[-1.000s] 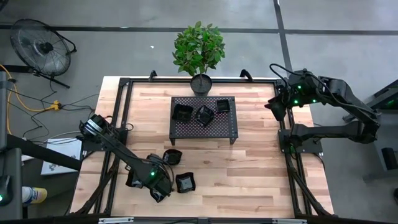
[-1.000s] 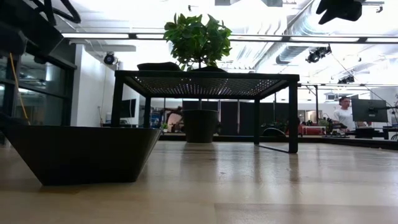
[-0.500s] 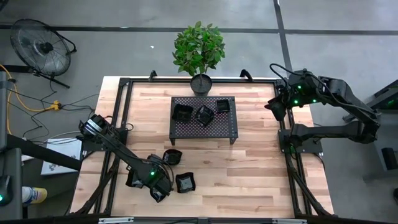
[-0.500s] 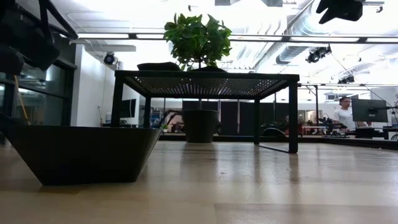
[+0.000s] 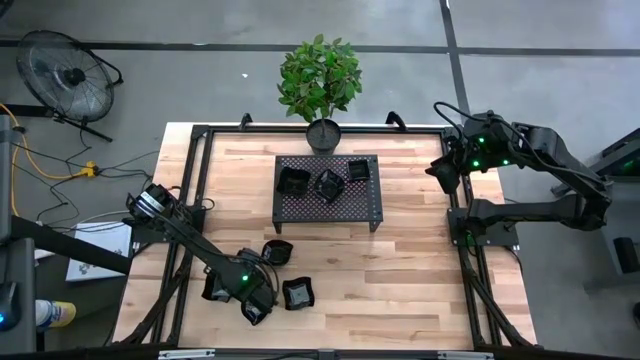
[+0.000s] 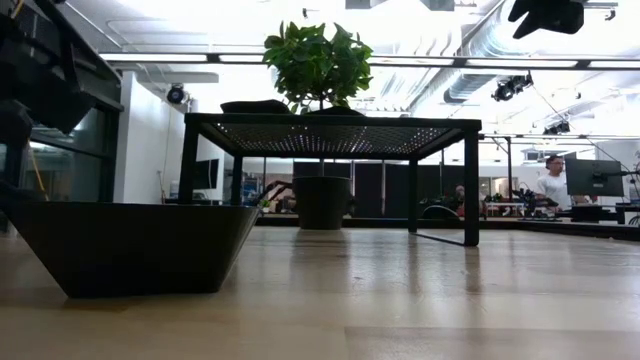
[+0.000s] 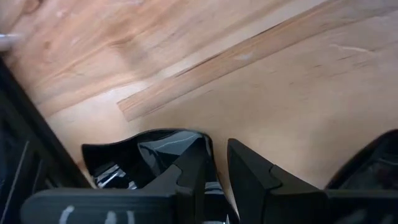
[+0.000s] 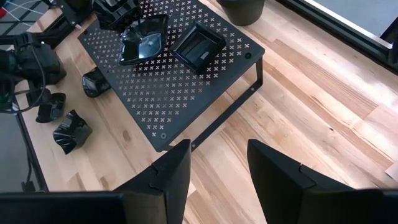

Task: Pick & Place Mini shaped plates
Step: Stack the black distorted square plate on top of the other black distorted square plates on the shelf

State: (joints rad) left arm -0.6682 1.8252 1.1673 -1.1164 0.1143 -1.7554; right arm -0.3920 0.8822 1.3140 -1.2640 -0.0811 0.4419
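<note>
Rack mid-table, pot behind it, loose plates at the near left.

We see three mini plates (image 5: 327,180) on the rack (image 5: 327,206), the plant pot (image 5: 323,134) just behind it, and more plates (image 5: 297,293) on the table (image 5: 400,280) at the near left.

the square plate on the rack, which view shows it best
The right wrist view: the square plate sits close and unobstructed on the rack, its rim and flat inner floor clear. The high view shows it only as a small dark square. The low view cannot tell it apart; the left wrist view misses it.
</note>
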